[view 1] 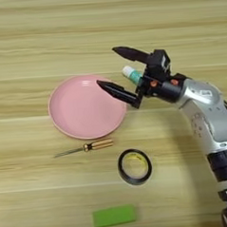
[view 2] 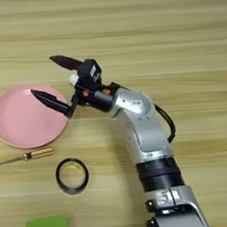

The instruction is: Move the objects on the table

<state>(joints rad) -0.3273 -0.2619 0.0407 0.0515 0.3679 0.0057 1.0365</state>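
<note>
Wooden table [view 1: 34,34] fills the frame. Right gripper [view 1: 113,67] sits centre-right w/ fingers spread wide apart, nothing clamped; lower finger tip over the pink plate's [view 1: 77,113] right edge. Glue stick [view 1: 131,74] lies on the table beneath the raised gripper, just right of the plate. Tape ring [view 1: 135,166] lies flat, lower centre. Screwdriver [view 1: 84,148] below the plate; green block [view 1: 114,215] at bottom.
</note>
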